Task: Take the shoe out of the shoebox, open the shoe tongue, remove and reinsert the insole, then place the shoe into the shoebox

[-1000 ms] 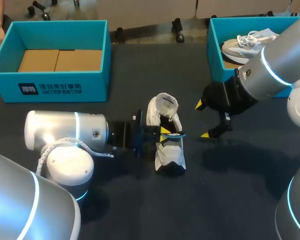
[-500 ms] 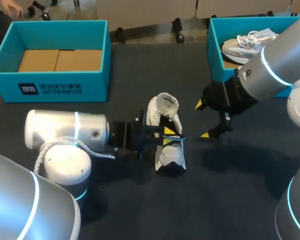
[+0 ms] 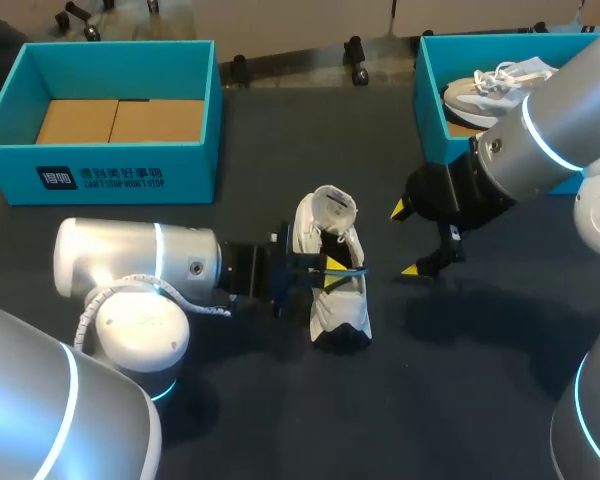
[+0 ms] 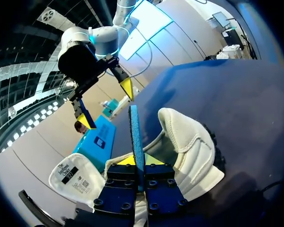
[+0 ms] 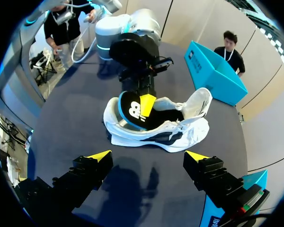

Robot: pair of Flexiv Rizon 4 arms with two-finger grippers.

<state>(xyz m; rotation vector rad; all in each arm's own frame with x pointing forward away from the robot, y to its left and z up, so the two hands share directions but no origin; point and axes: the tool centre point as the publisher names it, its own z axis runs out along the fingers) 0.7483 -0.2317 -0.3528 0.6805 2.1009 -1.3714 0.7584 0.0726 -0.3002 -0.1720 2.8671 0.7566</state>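
Note:
A white sneaker [image 3: 335,310] lies mid-table, its tongue end toward the back. A black insole with a blue rim [image 5: 131,112] stands partly out of the shoe's [image 5: 180,130] opening. My left gripper [image 3: 328,268] comes in from the left and is shut on that insole; in the left wrist view the insole's thin blue edge [image 4: 136,137] runs up between the closed yellow tips [image 4: 138,161], with the shoe [image 4: 191,142] beside it. My right gripper [image 3: 405,240] hangs open just right of the shoe with nothing between its fingers [image 5: 146,158].
A teal shoebox [image 3: 100,175] with a bare cardboard floor stands at the back left. A second teal box [image 3: 430,110] at the back right holds another pale sneaker [image 3: 490,85], partly hidden by my right arm. Bare dark table lies in front of the shoe.
My left arm has crept slightly to the right, and its grip on the insole loosened briefly and closed again. The right arm has not moved.

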